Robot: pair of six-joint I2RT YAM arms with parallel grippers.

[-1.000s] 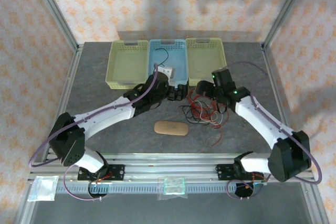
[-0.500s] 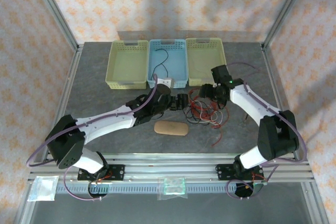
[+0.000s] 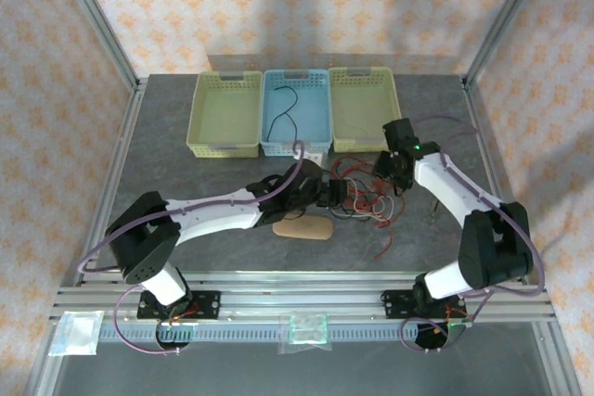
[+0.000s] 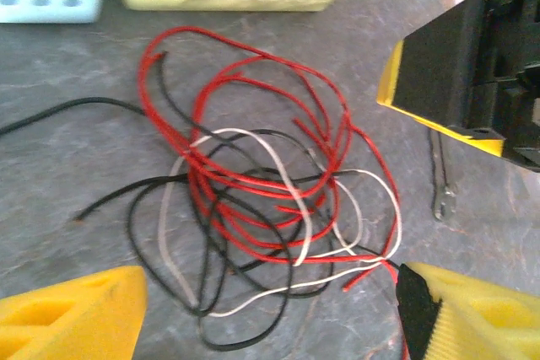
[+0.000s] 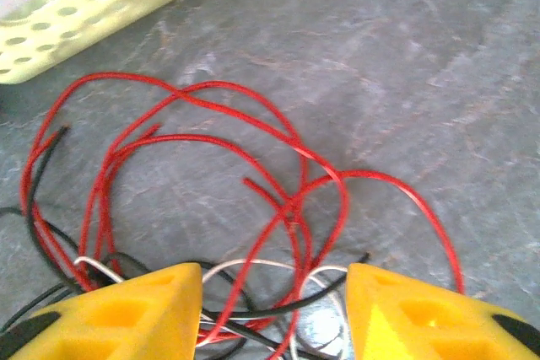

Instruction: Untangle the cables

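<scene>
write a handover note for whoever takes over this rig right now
Left gripper: open, jaws wide, low over the tangle, holding nothing.
Right gripper: open, jaws above a few strands at the tangle's right edge, not clamped.
Cables: red, black and white ones knotted together on the table, in front of the right yellow basket. One black cable lies in the blue basket. A red end trails out of the tangle, nearer the arms.
Done: at most that one black cable is sorted.
Left: pull the pile apart strand by strand.
</scene>
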